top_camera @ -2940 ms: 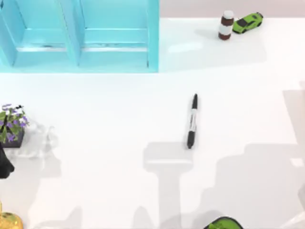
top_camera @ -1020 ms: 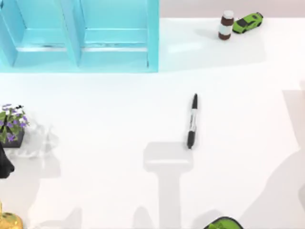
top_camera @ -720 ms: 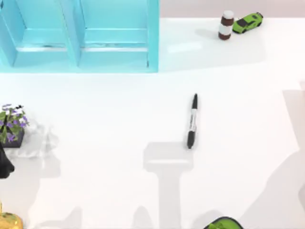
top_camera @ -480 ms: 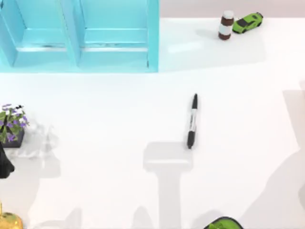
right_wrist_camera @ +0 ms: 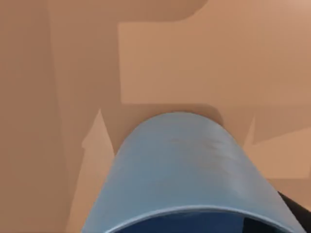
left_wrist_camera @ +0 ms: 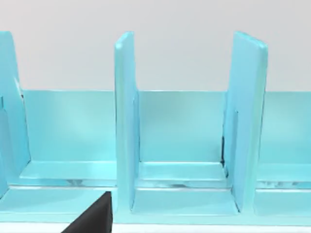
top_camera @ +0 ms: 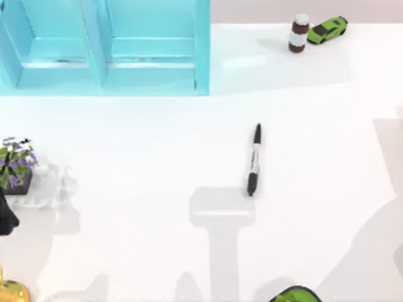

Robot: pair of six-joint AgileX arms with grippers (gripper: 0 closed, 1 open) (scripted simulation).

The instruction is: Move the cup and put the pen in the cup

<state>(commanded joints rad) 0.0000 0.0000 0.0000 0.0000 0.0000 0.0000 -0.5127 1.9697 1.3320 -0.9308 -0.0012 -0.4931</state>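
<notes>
The slim black marker pen with a white-grey labelled barrel (top_camera: pixel 254 160) lies flat on the white glossy table (top_camera: pixel 157 157), a little toward 3 o'clock from the centre, its long axis running roughly 12 to 6. Nothing touches it.

The small tapered blue plastic cup (right_wrist_camera: pixel 187 170) sits right under the right wrist camera, rim nearest the lens, with a brown surface behind it rather than the white tabletop. I judge that the right arm has the cup close at hand off the table's 3 o'clock side, but whether its fingers are clenched on the cup, merely around it, or released, I cannot tell.

The left wrist camera faces the turquoise partitioned shelf unit (left_wrist_camera: pixel 184 145), which stands at 11 o'clock on the table. Whether the left gripper is released or clenched, I cannot tell.

At 1 o'clock stand a brown white-capped bottle (top_camera: pixel 298 33) and a lime-green toy car (top_camera: pixel 328 29), just beside each other; a potted purple-flowered plant (top_camera: pixel 15 165) sits at 9 o'clock.

Of the 2 steps, neither reads as finished: the cup is not standing on the table, and the pen is still to be picked up and dropped in.
</notes>
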